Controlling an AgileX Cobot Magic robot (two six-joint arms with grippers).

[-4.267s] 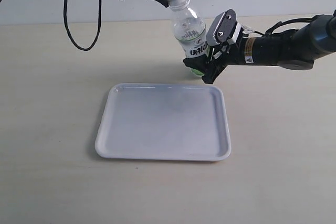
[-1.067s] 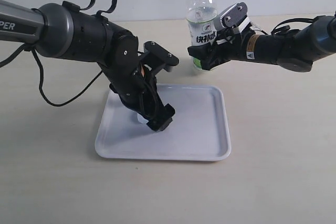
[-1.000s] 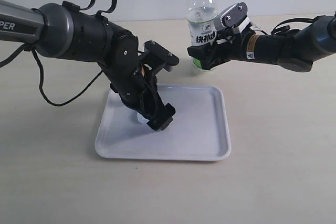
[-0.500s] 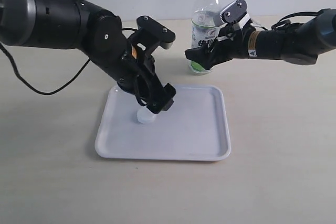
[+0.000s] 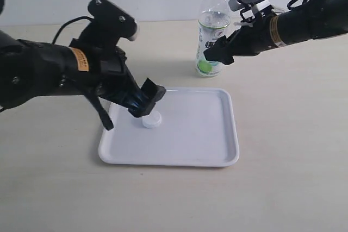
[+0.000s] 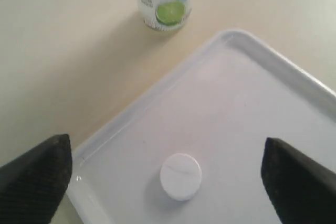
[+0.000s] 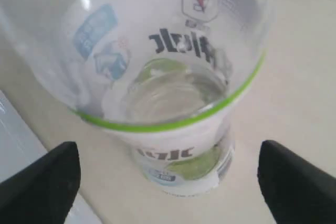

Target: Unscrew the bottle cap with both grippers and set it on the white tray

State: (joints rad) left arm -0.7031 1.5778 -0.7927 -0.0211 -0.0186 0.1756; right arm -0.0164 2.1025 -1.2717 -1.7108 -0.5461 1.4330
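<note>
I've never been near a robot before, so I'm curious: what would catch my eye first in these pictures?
A small round white plastic cap lies alone on the flat white rectangular tray, with the black left gripper open just above it. Beyond the tray, a clear plastic bottle with a green-and-white label stands upright and uncapped on the beige table, the black right gripper open close by it.

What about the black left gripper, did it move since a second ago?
Yes. The left gripper drew back from the small round white bottle cap toward the left edge of the flat white plastic tray.
</note>
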